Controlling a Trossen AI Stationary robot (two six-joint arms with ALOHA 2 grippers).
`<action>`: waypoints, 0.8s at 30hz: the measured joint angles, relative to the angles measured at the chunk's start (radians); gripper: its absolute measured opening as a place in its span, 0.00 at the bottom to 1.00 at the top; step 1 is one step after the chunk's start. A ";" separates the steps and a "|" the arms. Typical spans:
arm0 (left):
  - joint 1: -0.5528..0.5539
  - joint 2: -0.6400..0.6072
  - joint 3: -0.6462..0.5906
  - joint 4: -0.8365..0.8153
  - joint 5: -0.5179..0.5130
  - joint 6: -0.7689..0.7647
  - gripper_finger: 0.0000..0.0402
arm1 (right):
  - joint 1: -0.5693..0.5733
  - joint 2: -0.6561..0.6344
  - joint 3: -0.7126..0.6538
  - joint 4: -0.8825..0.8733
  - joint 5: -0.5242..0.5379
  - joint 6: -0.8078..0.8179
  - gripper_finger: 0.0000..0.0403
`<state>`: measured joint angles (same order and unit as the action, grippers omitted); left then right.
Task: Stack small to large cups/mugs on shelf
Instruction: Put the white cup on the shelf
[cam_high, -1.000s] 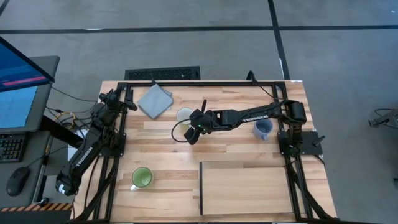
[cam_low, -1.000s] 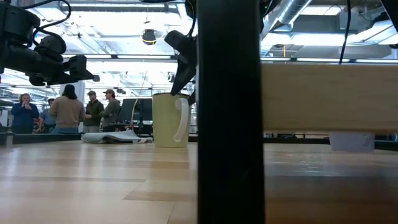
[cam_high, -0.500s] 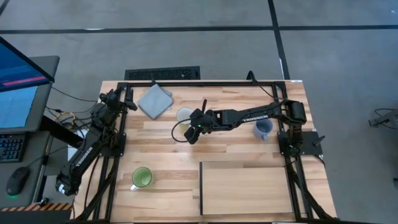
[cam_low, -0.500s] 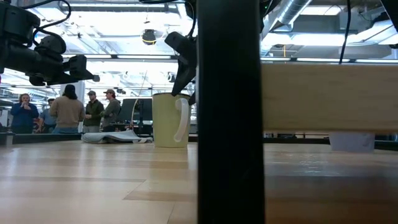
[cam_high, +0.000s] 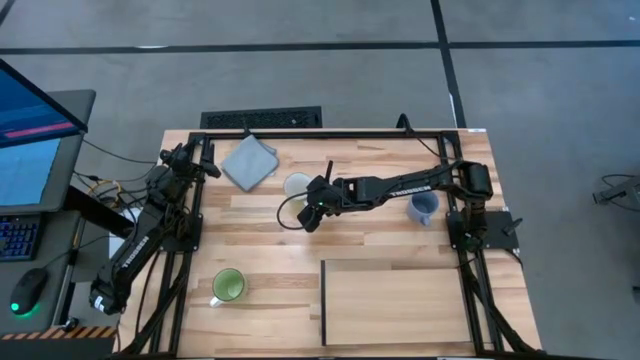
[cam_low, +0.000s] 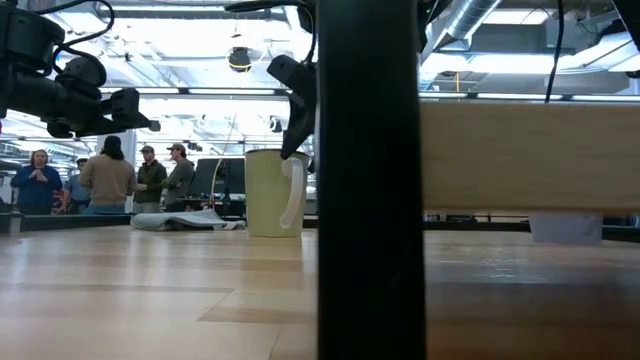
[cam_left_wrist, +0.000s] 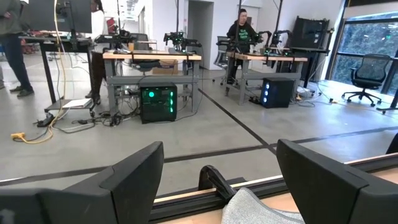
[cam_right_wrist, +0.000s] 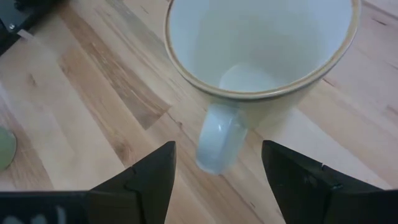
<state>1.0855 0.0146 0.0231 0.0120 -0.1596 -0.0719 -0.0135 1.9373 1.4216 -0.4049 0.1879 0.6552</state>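
Note:
The cream-white mug (cam_high: 296, 185) stands upright on its base on the table, its handle (cam_right_wrist: 221, 140) turned toward my right gripper (cam_right_wrist: 217, 186). That gripper is open and hovers above and just near of the mug (cam_low: 272, 192), one finger on each side of the handle, touching nothing. On the near left stands the green mug (cam_high: 228, 286), and the blue-grey mug (cam_high: 423, 207) stands to the right. The shelf panel (cam_high: 395, 300) lies flat at the near right. My left gripper (cam_high: 205, 165) waits open at the far left.
A grey folded cloth (cam_high: 248, 160) lies far left of the cream mug, near my left gripper. Dark frame rails (cam_high: 330, 133) run along the table edges. A dark post (cam_low: 368, 180) blocks the middle of the low view. People stand in the room behind.

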 joint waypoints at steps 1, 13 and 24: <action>0.000 0.000 0.000 0.000 0.000 0.000 0.76 | 0.000 0.004 0.000 0.001 0.000 0.001 0.65; -0.002 0.007 0.000 -0.001 0.007 0.000 0.76 | 0.007 0.081 0.002 0.062 -0.001 -0.008 0.65; -0.002 0.012 0.000 -0.001 0.007 0.000 0.76 | -0.003 0.084 0.000 0.105 0.000 -0.016 0.65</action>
<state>1.0836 0.0265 0.0227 0.0109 -0.1524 -0.0717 -0.0170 2.0209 1.4220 -0.3000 0.1879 0.6393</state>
